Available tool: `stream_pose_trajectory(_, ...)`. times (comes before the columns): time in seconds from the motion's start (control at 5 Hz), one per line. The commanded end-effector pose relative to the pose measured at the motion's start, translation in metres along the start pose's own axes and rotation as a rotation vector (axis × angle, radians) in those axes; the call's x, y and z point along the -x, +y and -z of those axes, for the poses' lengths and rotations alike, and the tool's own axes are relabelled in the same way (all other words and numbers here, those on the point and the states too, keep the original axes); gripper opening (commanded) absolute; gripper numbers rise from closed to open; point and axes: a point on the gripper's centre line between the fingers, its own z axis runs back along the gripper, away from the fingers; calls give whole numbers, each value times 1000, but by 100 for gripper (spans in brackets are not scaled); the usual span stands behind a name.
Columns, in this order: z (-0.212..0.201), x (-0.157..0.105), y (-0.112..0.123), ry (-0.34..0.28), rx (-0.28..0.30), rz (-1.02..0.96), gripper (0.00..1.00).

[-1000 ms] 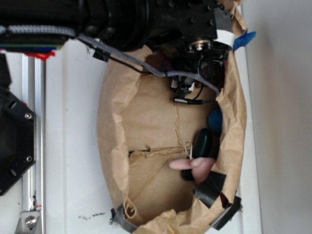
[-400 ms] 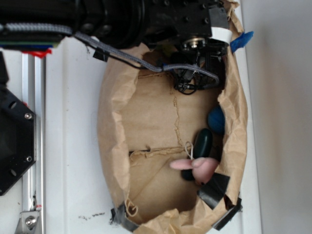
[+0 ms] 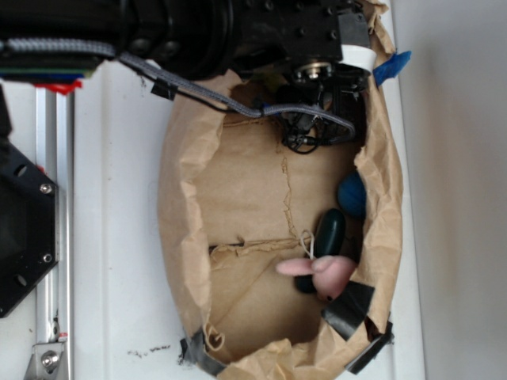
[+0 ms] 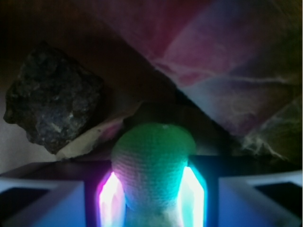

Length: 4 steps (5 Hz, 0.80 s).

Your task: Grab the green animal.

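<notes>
In the wrist view the green animal (image 4: 154,151), a fuzzy knitted green plush, sits squeezed between my two glowing pads (image 4: 111,198). My gripper (image 4: 152,189) is shut on it, and the rounded end sticks out past the fingertips. In the exterior view my gripper (image 3: 317,119) is at the top end of the brown paper bag (image 3: 238,190), under the black arm. The arm and wiring hide the green animal there.
Inside the bag lie a dark green oblong object (image 3: 329,229), a pink plush bunny (image 3: 321,273) and a blue object (image 3: 351,194) along the right wall. A dark rough lump (image 4: 52,109) sits ahead on the left. A metal rail (image 3: 51,198) runs along the left.
Over the last second my gripper and its cables pulled back toward the top end of the bag. Since 0.4 s ago almost nothing has moved.
</notes>
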Motion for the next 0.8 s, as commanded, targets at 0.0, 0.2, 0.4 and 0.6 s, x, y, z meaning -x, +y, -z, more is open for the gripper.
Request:
stream_pose_trajectory(0.0, -38, -7, -31, -17, 47, 25, 0)
stream_pose_trajectory(0.2, -83, 5, -59, -64, 143, 91, 0)
stream_pose_trajectory(0.4, -105, 13, -73, -121, 178, 141, 0)
stream_pose_trajectory(0.6, -119, 19, -83, -138, 198, 159, 0)
